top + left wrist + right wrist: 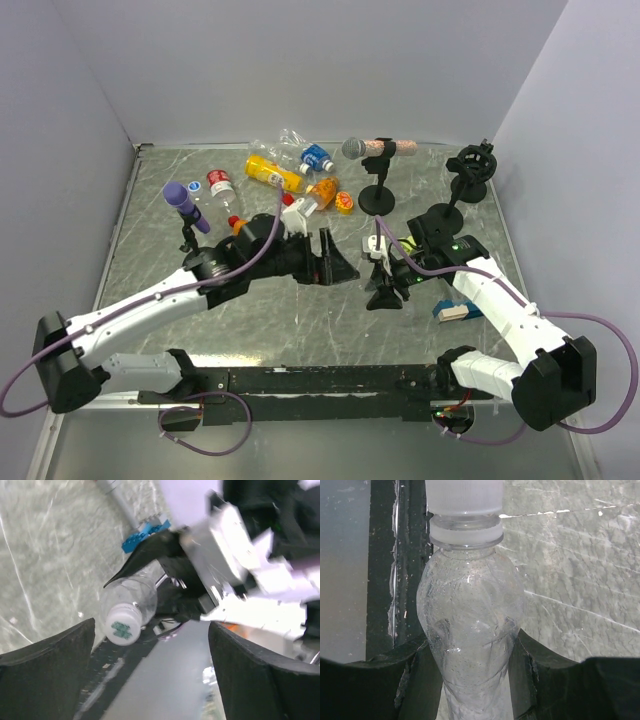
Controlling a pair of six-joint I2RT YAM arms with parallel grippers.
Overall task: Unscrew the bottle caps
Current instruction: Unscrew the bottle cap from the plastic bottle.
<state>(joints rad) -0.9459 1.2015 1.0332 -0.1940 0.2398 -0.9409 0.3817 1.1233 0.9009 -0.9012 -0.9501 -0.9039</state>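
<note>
Starting with the grey marbled surface point(260, 320): spare bottles point(272, 173) lie in a loose heap at the far middle, well apart from the work, and some visibly have caps on. Nearer the centre, the clear bottle point(470, 605) is clamped round its upper body by the right gripper point(470, 652). Its jaws are partly closed and press on both sides, and the neck points toward the left arm. Cannot tell if the bottle clears the surface. The left gripper point(338, 262) sits just beside it, spread wide with nothing in it. The left wrist view looks at the cap end from between its fingers point(55, 650). Handling guess: the bottle looks empty, thin-walled and crinkled, so light and soft. The body will likely dent and could twist or slip in the pads under torque. The plastic looks smooth, probably slick. An upper body hold is workable, but the shoulder would be stiffer. The white cap point(465, 497) is the stiff part, small, with a side wall that looks faintly ribbed. It is the best place for the left gripper to pinch, square across the sides. It should avoid the white collar ring point(466, 532) just under the cap, which likely stays on the neck. The cap top carries a green mark point(121, 628). Pinch too hard and the cap may bind, too soft and the fingers may skate round.
</note>
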